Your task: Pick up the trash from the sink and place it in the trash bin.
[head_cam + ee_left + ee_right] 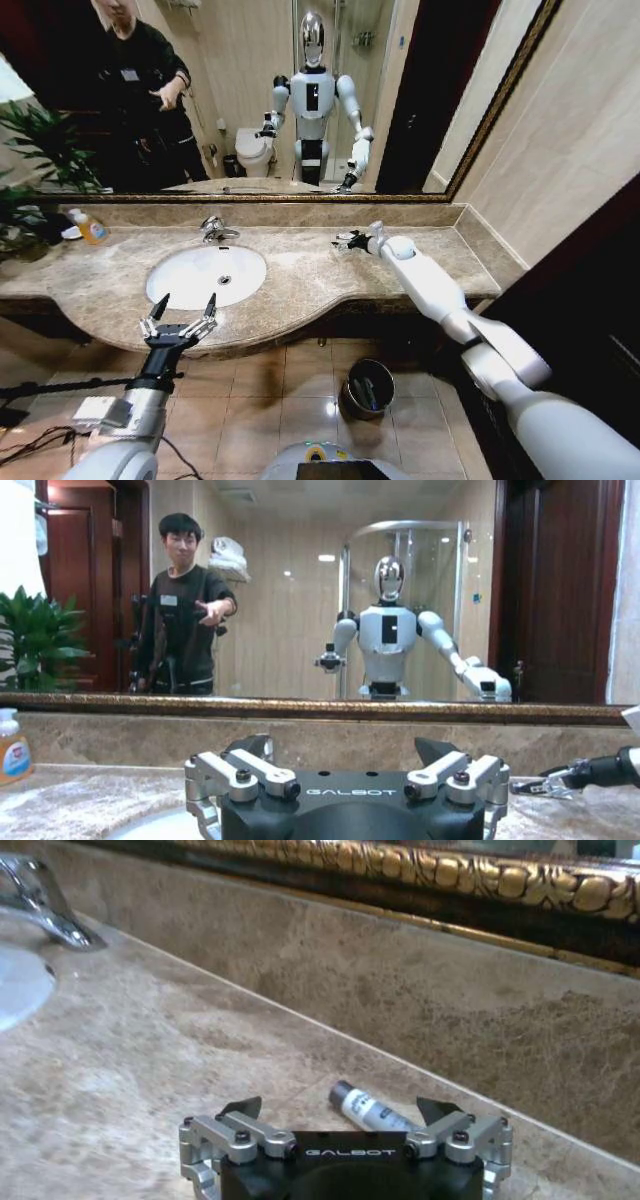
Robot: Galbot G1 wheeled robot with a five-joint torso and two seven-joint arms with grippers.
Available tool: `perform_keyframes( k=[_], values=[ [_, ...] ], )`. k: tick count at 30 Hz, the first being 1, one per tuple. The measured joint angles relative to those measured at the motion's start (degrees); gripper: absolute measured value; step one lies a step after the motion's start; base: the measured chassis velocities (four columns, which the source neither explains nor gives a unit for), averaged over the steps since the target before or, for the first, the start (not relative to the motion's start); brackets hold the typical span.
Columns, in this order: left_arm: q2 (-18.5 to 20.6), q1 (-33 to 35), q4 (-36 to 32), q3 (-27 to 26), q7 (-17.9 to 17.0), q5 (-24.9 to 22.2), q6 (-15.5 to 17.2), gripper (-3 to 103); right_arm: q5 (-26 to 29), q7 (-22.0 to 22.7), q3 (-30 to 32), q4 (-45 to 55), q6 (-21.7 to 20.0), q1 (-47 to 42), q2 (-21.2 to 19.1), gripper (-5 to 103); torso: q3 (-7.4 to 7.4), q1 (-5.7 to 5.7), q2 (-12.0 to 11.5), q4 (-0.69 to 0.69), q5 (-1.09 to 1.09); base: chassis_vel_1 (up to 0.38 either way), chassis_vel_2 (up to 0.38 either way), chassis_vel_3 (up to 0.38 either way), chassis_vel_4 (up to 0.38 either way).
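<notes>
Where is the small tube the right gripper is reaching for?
The tube lies on the marble counter near the backsplash, right of the sink, between the right gripper's open fingers.

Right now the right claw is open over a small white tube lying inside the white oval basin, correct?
Not quite. The right claw is open over the small white tube with a dark cap, but the tube lies on the beige-brown marble counter by the backsplash, away from the white oval basin. The right wrist view shows it.
</notes>
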Motion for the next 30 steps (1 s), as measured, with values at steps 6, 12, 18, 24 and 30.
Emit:
perform_keyframes(
  k=[6, 12, 18, 24, 30],
  values=[
    [0.0, 0.0, 0.0, 0.0, 0.0, 0.0, 0.0, 100, -2.86, -0.97, 0.55, -5.65, 1.03, 2.11, 2.04, 100, 0.0, 0.01, 0.0, 0.0, 0.0, 0.0, 0.0, 0.0, 0.0],
    [0.0, 0.0, 0.0, 0.0, 0.0, 0.0, 0.0, 100, -4.05, -1.39, 0.86, -7.68, 0.85, 2.93, 2.62, 101, 0.0, 0.01, 0.0, -0.01, 0.0, 0.0, 0.0, 0.0, 0.0],
    [0.0, 0.0, 0.0, 0.0, 0.0, 0.0, 0.0, 100, -4.1, -1.39, 0.99, -6.88, 0.69, 2.57, 2.04, 82, 0.0, 0.0, 0.0, -0.01, -0.01, 0.0, 0.0, 0.0, 0.0],
    [0.0, 0.0, 0.0, 0.0, 0.0, 0.0, 0.0, 100, -4.1, -1.17, 1.02, -5.84, 0.63, 1.99, 1.45, 61, 0.0, 0.0, 0.0, -0.01, -0.01, 0.0, 0.0, 0.0, 0.0],
    [0.0, 0.0, 0.0, 0.0, 0.0, 0.0, 0.0, 100, -4.03, -0.79, 0.99, -4.51, 0.66, 1.1, 1.0, 39, 0.0, 0.0, 0.0, -0.01, 0.0, 0.0, 0.0, 0.0, 0.0]
  ],
)
